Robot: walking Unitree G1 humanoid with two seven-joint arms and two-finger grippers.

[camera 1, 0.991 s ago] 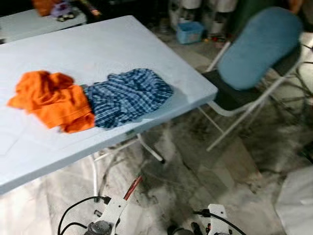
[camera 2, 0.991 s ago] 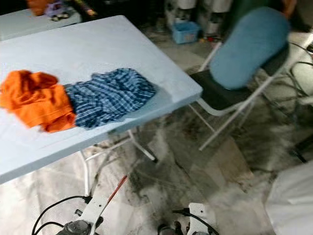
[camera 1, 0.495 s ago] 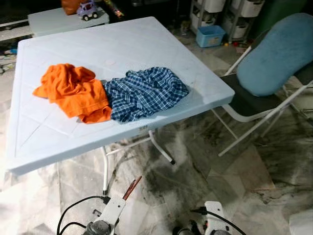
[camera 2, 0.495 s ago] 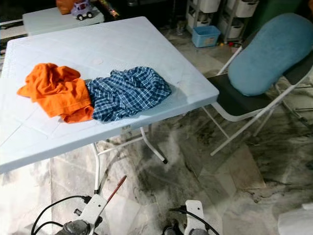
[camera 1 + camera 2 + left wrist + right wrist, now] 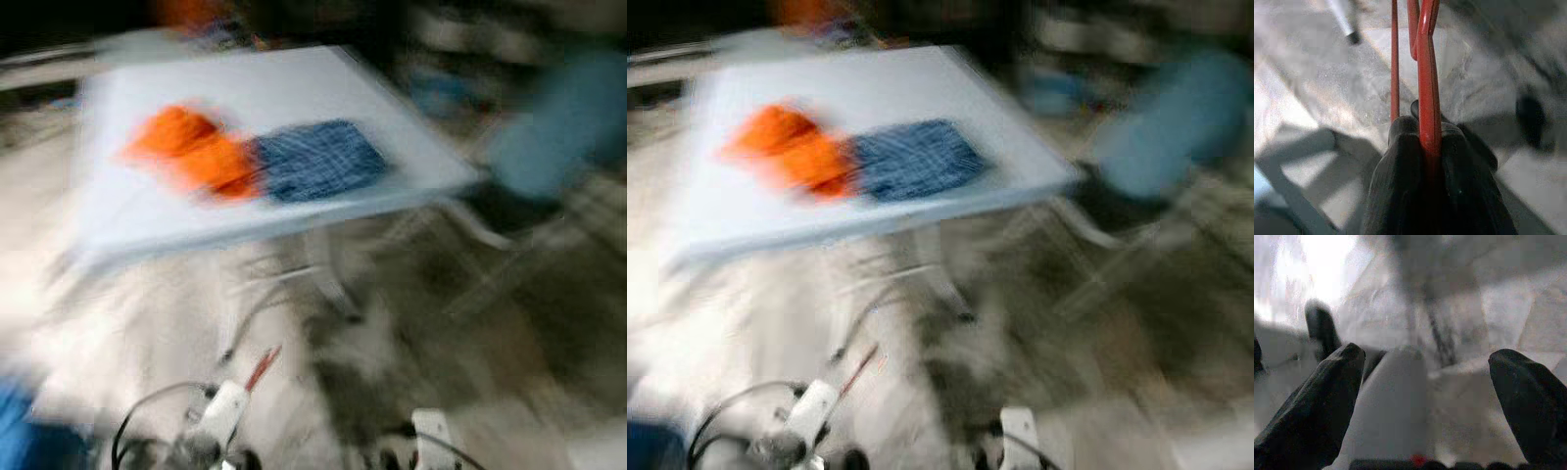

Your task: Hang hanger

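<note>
Your left gripper (image 5: 1430,147) hangs low over the grey marbled floor (image 5: 1327,73), its black fingers (image 5: 1396,186) pinched on the thin red wire hanger (image 5: 1427,88), which juts out past the fingertips. Your right gripper (image 5: 1425,382) also hangs over the floor, fingers (image 5: 1317,396) spread wide with nothing between them. Farther out, through heavy blur, a pale blue folding table (image 5: 294,88) carries a crumpled orange cloth (image 5: 186,152) touching a blue checked cloth (image 5: 318,162) near its front edge. A chair with a blue padded back (image 5: 558,122) stands beyond the table's right corner.

On the table (image 5: 294,78), the orange cloth (image 5: 186,152) lies left of, touching, the checked cloth (image 5: 318,162); a chair (image 5: 549,137) stands to the table's right.
</note>
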